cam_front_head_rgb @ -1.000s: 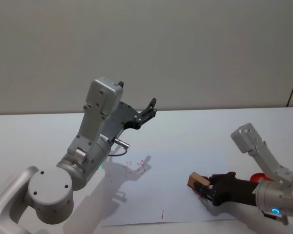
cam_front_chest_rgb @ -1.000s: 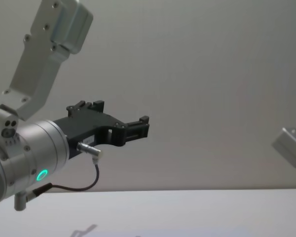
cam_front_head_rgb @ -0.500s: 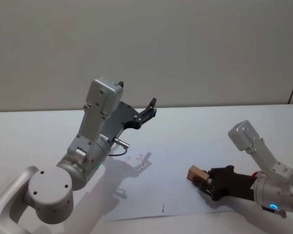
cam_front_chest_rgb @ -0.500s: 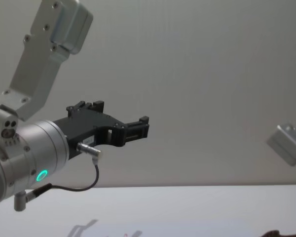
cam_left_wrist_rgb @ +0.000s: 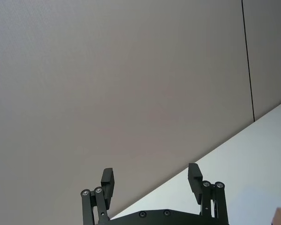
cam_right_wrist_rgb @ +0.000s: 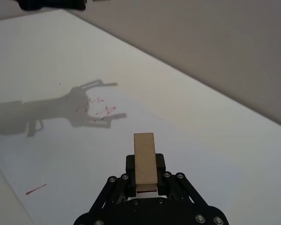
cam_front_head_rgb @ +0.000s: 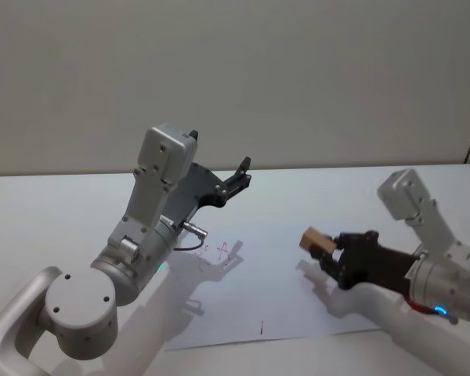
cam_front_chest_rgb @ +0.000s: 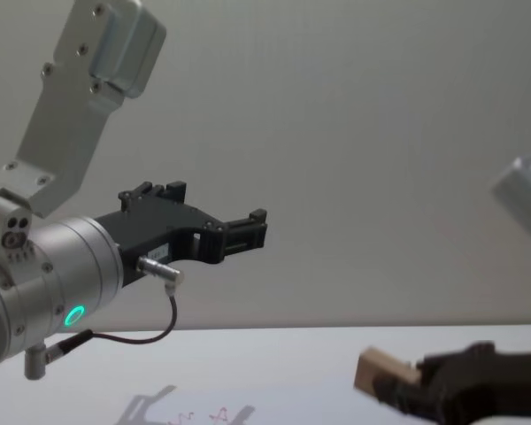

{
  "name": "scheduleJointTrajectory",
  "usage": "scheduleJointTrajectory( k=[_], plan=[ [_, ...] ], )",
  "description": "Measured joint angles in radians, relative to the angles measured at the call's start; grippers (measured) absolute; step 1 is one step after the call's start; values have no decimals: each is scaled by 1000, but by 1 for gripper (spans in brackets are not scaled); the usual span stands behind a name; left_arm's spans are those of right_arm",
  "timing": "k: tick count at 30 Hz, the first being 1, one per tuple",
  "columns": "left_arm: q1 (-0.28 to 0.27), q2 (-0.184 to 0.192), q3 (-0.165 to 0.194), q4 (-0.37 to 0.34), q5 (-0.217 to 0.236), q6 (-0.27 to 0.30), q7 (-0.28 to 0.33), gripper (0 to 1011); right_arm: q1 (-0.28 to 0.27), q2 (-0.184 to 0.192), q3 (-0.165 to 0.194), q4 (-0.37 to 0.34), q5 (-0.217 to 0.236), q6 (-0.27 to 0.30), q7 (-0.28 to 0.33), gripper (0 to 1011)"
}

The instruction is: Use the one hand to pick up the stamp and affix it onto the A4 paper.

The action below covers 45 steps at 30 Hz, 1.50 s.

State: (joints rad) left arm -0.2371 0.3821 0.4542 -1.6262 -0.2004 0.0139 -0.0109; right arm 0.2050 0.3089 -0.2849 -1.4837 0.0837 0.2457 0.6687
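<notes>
My right gripper (cam_front_head_rgb: pixel 330 252) is shut on the stamp (cam_front_head_rgb: pixel 316 240), a light tan wooden block, and holds it in the air above the right part of the A4 paper (cam_front_head_rgb: pixel 251 291). The block's end sticks out past the fingers (cam_right_wrist_rgb: pixel 160 164). In the right wrist view the stamp (cam_right_wrist_rgb: pixel 144 163) points across the A4 paper (cam_right_wrist_rgb: pixel 61 145) toward red stamped marks (cam_right_wrist_rgb: pixel 97 110). The chest view shows the stamp (cam_front_chest_rgb: pixel 380 374) clear of the table in the right gripper (cam_front_chest_rgb: pixel 409 391). My left gripper (cam_front_head_rgb: pixel 241 174) hangs high at the back, open and empty.
The sheet lies on a white table (cam_front_head_rgb: pixel 63 219) that ends at a plain wall. Red marks (cam_front_head_rgb: pixel 215 252) sit under the left arm's shadow, and a short red stroke (cam_front_head_rgb: pixel 261 325) lies near the sheet's front edge. The raised left arm (cam_front_head_rgb: pixel 153 227) stands over the sheet's left part.
My right gripper has risen from the paper with the stamp still in it, now well above the sheet. The left arm has kept its pose.
</notes>
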Motion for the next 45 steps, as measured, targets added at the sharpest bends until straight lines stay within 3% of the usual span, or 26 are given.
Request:
scheduleJointTrajectory(
  k=[9,22,32,45],
  plan=[
    [0,0,0,0,0,0,0,1001,-37,25,25,-66,66,-74,-100,217],
    [0,0,0,0,0,0,0,1001,-122,70,62,-156,141,-99,-273,217],
    [0,0,0,0,0,0,0,1001,-223,116,92,-232,194,-50,-435,217],
    [0,0,0,0,0,0,0,1001,-307,155,109,-281,229,71,-515,217]
  ],
)
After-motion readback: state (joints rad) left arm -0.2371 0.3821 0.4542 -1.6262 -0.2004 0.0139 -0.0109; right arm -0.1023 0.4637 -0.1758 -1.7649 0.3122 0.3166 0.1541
